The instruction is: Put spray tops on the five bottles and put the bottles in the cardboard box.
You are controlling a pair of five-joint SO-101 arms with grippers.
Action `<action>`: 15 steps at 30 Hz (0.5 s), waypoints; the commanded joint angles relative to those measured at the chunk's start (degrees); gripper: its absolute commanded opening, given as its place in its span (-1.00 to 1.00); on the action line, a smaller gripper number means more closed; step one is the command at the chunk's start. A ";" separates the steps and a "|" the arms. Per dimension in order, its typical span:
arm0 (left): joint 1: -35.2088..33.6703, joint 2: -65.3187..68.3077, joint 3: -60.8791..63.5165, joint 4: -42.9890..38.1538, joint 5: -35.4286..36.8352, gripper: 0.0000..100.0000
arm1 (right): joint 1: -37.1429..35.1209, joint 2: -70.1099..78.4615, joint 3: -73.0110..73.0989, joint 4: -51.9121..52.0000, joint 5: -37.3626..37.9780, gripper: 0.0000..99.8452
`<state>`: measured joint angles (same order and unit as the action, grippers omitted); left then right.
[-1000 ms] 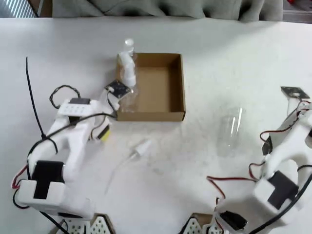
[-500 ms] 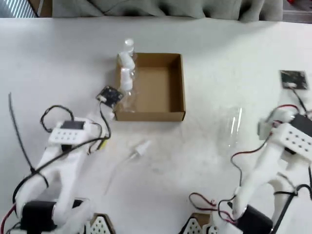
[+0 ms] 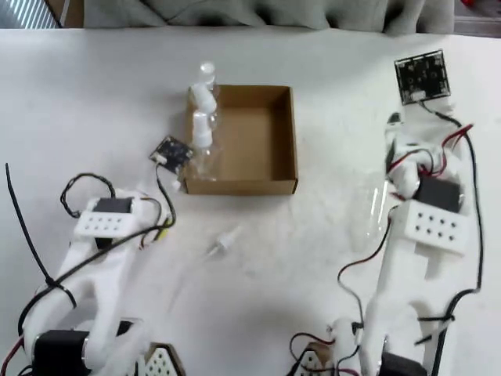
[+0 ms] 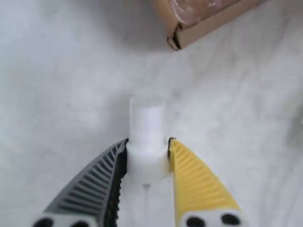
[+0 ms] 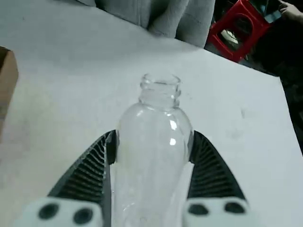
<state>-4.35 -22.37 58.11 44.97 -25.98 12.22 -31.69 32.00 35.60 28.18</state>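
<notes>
Beside the cardboard box [image 4: 213, 21] corner, left gripper [image 4: 147, 143] clamping spray top [image 4: 147, 118], right gripper [image 5: 152, 138] seemingly gripping bottle [image 5: 156, 109]

We've got a plain white table [image 3: 329, 55] here, top a bit mottled, lit pretty evenly with soft shadows. Some grey cloth [image 3: 297, 14] hangs in folds along the far edge, curtain-ish. Off the far right corner the floor [image 5: 291, 61] looks dark, with a red plastic stool [image 5: 244, 10] on it. Far left there's something brown [image 3: 72, 11] beside a pale striped bit [image 3: 27, 12]; we can't tell what.
</notes>
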 commanded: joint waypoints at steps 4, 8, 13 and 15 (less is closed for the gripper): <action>-0.66 -2.33 -0.18 -0.79 0.44 -0.96 | -4.70 -14.99 8.88 -3.65 -15.47 -0.97; -0.66 -2.33 -0.09 -0.79 0.44 -0.96 | -7.34 -24.66 16.09 -4.70 -15.82 -0.97; -0.66 -2.33 -0.09 -0.97 0.35 -0.96 | -9.89 -39.43 27.87 -4.70 -16.09 -0.97; -0.57 -2.33 -0.18 -1.14 0.70 -0.96 | -11.38 -45.41 32.70 -4.70 -16.09 -0.97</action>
<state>-4.44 -22.37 58.11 44.97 -25.98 2.81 -68.44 60.75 32.44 12.62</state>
